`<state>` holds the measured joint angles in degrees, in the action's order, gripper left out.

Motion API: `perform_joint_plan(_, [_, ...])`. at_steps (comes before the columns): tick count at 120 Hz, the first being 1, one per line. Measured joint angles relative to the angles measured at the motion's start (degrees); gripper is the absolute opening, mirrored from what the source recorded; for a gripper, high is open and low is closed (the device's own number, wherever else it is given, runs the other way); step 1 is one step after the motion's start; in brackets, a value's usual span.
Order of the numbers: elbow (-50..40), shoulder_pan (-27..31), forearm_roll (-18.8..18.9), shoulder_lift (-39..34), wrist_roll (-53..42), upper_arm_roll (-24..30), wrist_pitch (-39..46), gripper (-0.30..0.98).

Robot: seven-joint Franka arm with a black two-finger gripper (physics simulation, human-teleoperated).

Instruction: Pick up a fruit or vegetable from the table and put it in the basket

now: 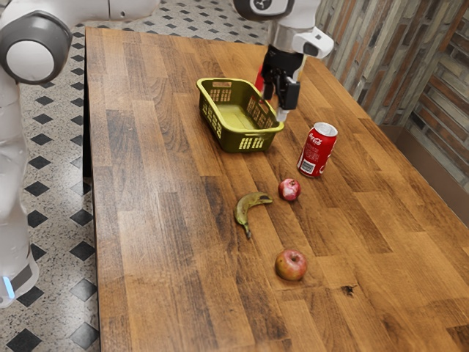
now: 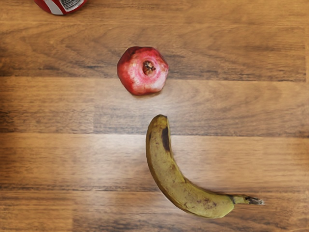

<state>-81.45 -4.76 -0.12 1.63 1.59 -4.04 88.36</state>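
Apple (image 1: 291, 265) well apart from basket (image 1: 239, 140); tool (image 1: 280, 105), grip state not determinable, hangs near basket, presumably high for clearance over pomegranate (image 2: 143, 71).

Pomegranate (image 2: 135, 72) and banana (image 2: 169, 174) on wood table (image 2: 251, 106), facing hand (image 1: 277, 105).
Fruits apart, banana's dark-patched end nearest pomegranate; red can (image 2: 42, 5) partly seen.

My arm (image 1: 12, 139) is white and smooth, with big round bends. One bend has a fat grey ring (image 1: 58, 42) around a white circle (image 1: 31, 60). Low down, I have a little blue light (image 1: 8, 287) by a grey patch (image 1: 26, 275). My gripper (image 1: 279, 110) is black, and a white bump (image 1: 317, 42) sticks out above it.
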Motion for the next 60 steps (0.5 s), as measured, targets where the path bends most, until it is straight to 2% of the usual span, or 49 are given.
perform_joint_plan(42, [0.7, -5.1, -1.2, 0.4, 1.7, -1.0, -0.7, 0.69])
perform_joint_plan(60, [7.1, -2.8, 0.2, 5.8, 2.2, -1.4, -0.2, 0.68])
